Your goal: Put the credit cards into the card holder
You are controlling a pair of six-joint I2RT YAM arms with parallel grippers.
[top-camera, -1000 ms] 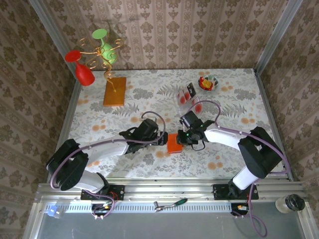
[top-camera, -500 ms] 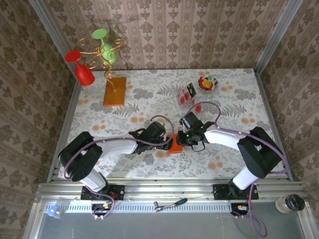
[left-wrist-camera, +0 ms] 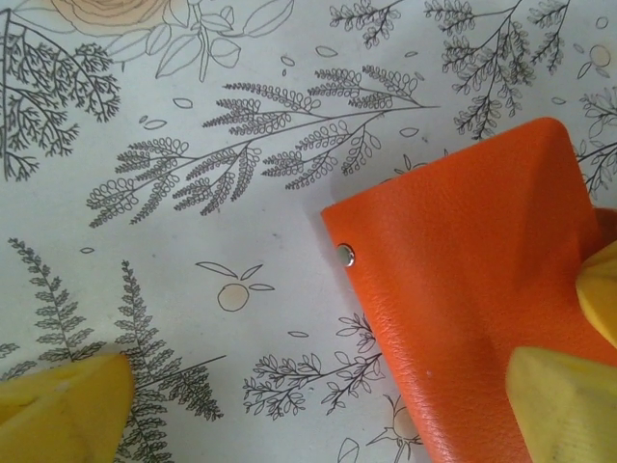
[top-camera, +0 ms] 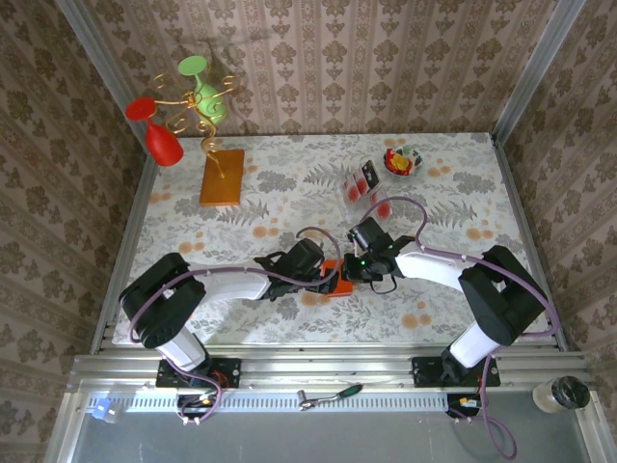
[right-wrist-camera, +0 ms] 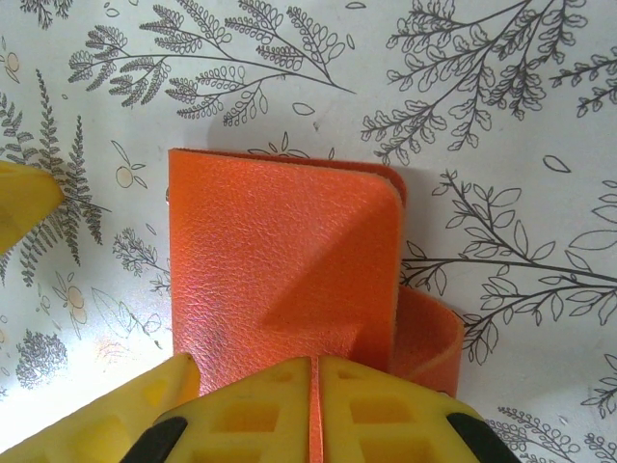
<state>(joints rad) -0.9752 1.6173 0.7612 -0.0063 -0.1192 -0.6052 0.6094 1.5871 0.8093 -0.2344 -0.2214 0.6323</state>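
Observation:
The card holder [top-camera: 336, 279] is a small orange-red wallet lying at the table's near middle. In the right wrist view the card holder [right-wrist-camera: 280, 256] has one leaf lifted, and my right gripper [right-wrist-camera: 315, 410] is shut on that leaf's near edge. My right gripper [top-camera: 353, 269] sits at the holder's right side. My left gripper [top-camera: 323, 277] is at its left side, open wide. In the left wrist view the card holder [left-wrist-camera: 463, 299] lies under my left gripper's [left-wrist-camera: 308, 410] right fingertip [left-wrist-camera: 559, 405]. The credit cards [top-camera: 362, 180], with red round marks, stand in a clear tray farther back.
An orange-brown board [top-camera: 222, 177] with a gold wire stand holds a red glass [top-camera: 159, 135] and a green glass [top-camera: 204, 92] at the back left. A small bowl [top-camera: 403, 161] with colourful contents sits at the back right. Patterned walls close in three sides.
My left arm has swung right, bringing its open gripper up to the card holder's left edge. The right gripper has stayed shut on the holder.

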